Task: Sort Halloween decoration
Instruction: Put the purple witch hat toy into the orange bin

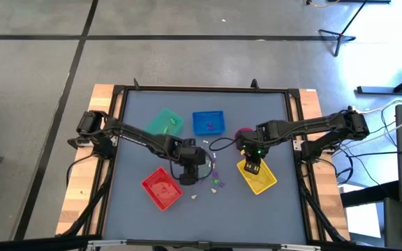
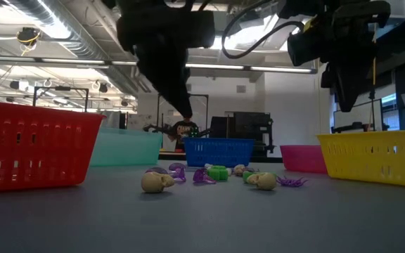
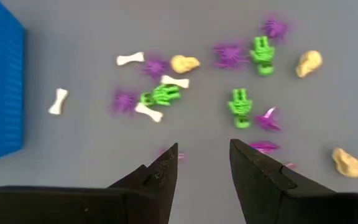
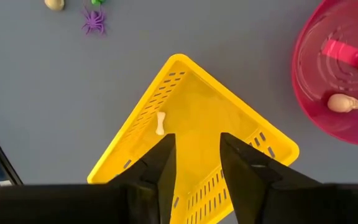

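Halloween decoration (image 3: 166, 94) pieces mostly lie loose on the grey table (image 1: 138, 118), between the red tray (image 1: 162, 188) and the yellow tray (image 1: 257, 176): you have green skeleton figures, purple spiders, white bones and pale skulls scattered close together there. Judging by that heap, most of the sorting is left for you.

Some of it looks done. One white bone (image 4: 160, 122) lies inside the yellow tray, and the pink bowl (image 4: 337, 74) beside that tray holds a couple of pale pieces and a pink one. The green tray (image 1: 166, 122) shows a few small things inside; the blue tray (image 1: 209, 122) holds something purple, and what the red one holds, you cannot tell from here.

Your right gripper (image 4: 194, 165) hangs over the yellow tray with its fingers apart and nothing between them, so that bone looks delivered. Your left gripper (image 3: 204, 168) hovers above the loose heap, fingers apart and empty, seemingly lined up for the next pick.
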